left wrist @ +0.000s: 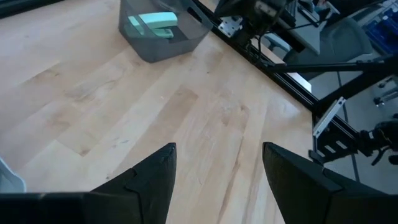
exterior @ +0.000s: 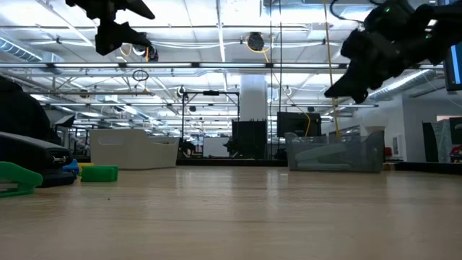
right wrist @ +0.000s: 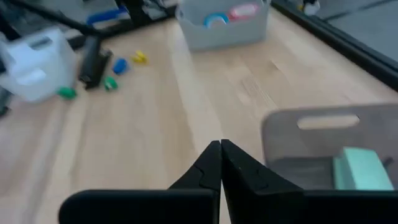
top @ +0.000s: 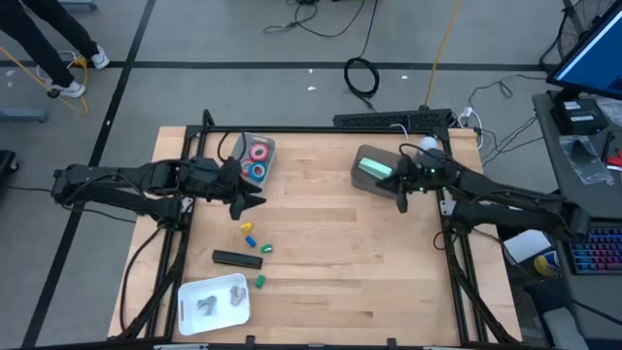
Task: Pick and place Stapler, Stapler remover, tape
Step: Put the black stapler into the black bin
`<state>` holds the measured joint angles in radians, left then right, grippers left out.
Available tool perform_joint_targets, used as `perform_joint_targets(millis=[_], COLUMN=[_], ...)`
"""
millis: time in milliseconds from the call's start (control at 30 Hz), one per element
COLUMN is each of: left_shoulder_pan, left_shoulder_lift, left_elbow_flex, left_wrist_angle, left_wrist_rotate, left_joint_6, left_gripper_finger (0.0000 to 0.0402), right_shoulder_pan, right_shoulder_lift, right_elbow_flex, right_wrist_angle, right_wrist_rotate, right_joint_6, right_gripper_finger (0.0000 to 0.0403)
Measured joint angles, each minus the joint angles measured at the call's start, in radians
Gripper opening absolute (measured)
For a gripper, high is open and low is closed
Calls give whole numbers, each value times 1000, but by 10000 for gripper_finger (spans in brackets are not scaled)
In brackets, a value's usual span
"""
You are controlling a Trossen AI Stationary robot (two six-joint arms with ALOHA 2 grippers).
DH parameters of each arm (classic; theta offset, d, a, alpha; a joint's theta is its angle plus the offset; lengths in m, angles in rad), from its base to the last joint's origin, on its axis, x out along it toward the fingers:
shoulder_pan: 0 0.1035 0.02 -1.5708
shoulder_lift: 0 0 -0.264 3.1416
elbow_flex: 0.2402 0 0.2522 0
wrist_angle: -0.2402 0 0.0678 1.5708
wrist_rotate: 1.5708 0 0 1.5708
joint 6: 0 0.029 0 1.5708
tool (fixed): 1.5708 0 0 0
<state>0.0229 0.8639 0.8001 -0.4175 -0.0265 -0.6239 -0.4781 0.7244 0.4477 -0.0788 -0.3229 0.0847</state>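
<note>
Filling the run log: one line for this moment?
left tool open, empty, above table | right tool shut, empty, beside grey bin | tape binned | black stapler on table

Light wood table. On it: clear bin with red and blue tape rolls at far left, grey bin holding a green item at far right, black stapler, small yellow, blue, green bits nearby, white tray at near left.
</note>
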Motion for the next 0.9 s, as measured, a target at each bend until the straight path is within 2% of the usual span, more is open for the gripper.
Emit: perform_joint_targets(millis=[400, 767, 900], left_shoulder_pan=[-98, -230, -256], left_shoulder_lift=[0, 0, 0], left_elbow_flex=[0, 0, 0], left_wrist_angle=[1, -6, -4], left_wrist_rotate=[0, 0, -2], left_joint_6=[-44, -129, -139], left_gripper_finger=[241, 241, 241], right_shoulder_pan=[121, 130, 130], right_shoulder_lift=[-223, -384, -437], right_elbow_flex=[0, -1, -3], right_wrist_angle=[-1, -59, -157], right_wrist_rotate=[38, 43, 98], right_joint_6=[140, 135, 132], right_gripper_finger=[0, 0, 0])
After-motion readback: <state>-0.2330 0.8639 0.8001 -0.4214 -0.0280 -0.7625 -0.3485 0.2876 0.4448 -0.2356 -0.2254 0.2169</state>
